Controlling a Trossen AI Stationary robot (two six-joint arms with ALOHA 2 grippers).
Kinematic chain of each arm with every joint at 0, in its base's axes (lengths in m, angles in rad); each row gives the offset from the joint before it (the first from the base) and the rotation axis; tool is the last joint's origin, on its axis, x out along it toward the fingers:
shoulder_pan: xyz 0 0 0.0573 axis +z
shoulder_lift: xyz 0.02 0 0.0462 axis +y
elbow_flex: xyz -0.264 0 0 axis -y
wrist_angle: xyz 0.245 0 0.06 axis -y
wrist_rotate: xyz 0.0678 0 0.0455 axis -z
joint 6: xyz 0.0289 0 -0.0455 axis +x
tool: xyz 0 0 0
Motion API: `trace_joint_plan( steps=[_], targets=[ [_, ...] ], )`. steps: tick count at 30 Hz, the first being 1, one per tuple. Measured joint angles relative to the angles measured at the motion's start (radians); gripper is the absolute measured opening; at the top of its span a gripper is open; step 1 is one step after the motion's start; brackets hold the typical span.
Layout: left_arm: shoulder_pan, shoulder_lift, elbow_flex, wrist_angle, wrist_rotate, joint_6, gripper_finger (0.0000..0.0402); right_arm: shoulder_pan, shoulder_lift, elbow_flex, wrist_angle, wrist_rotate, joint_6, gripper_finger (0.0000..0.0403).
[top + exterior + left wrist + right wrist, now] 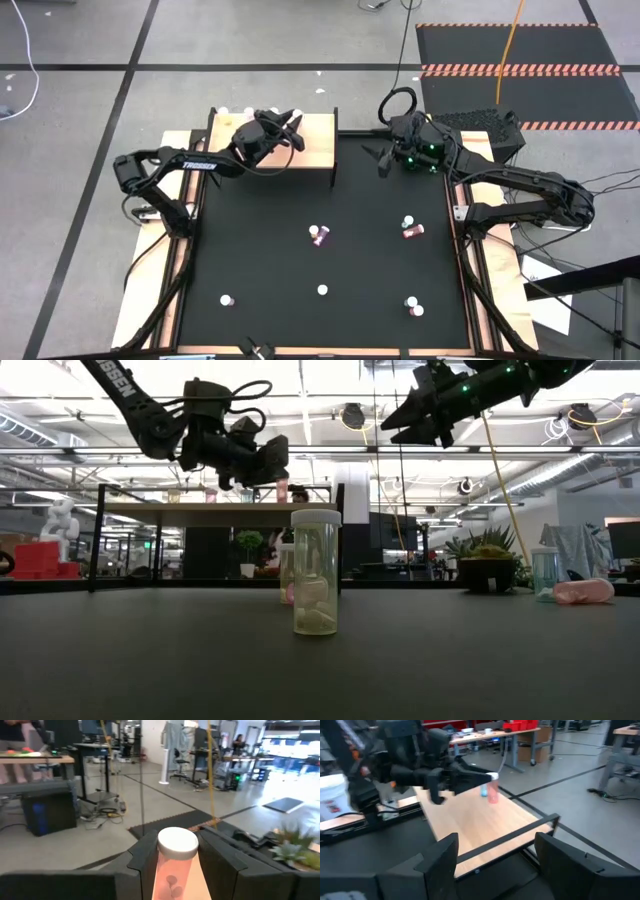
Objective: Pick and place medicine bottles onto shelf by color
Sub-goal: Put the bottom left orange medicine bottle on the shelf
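Here the left gripper had its jaws shut partway on a pink bottle above the shelf, cap pointing up, across the jaws; right gripper jaws gaped wide, empty

Two grippers, left gripper and right gripper; one wooden shelf; one black table; roughly eleven medicine bottles: one medicine bottle held aloft, at least two on the shelf, about eight on the table.
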State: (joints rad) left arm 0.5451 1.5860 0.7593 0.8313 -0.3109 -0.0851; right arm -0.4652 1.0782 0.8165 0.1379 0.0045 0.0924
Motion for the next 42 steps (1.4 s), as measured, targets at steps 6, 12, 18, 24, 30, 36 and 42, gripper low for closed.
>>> trace_joint_plan(
  steps=[6, 12, 18, 24, 30, 36, 42],
  targets=[
    [0.010, 0.000, 0.000, -0.016, -0.021, -0.012, 0.0133, 0.000, 0.000, 0.000, 0.000, -0.009, -0.016, 0.0258],
    [0.010, 0.000, 0.000, -0.018, -0.022, -0.019, 0.0133, -0.005, 0.000, 0.000, -0.016, -0.013, -0.046, 0.0258],
    [0.010, 0.000, 0.000, -0.018, -0.028, -0.021, 0.0133, -0.005, 0.000, 0.000, -0.016, -0.035, -0.052, 0.0258],
    [0.010, 0.004, 0.001, -0.016, -0.032, -0.030, 0.0133, -0.009, 0.000, 0.000, -0.016, -0.036, -0.060, 0.0258],
    [-0.018, 0.063, 0.010, 0.042, -0.054, -0.035, 0.0133, -0.030, 0.000, 0.000, -0.015, -0.062, -0.060, 0.0258],
    [-0.002, 0.064, 0.010, 0.054, -0.084, -0.025, 0.0133, -0.041, -0.002, 0.000, -0.018, -0.066, -0.059, 0.0258],
    [0.018, 0.067, 0.010, 0.047, -0.083, -0.033, 0.0133, -0.066, -0.003, 0.000, -0.015, -0.088, -0.064, 0.0258]
  ],
)
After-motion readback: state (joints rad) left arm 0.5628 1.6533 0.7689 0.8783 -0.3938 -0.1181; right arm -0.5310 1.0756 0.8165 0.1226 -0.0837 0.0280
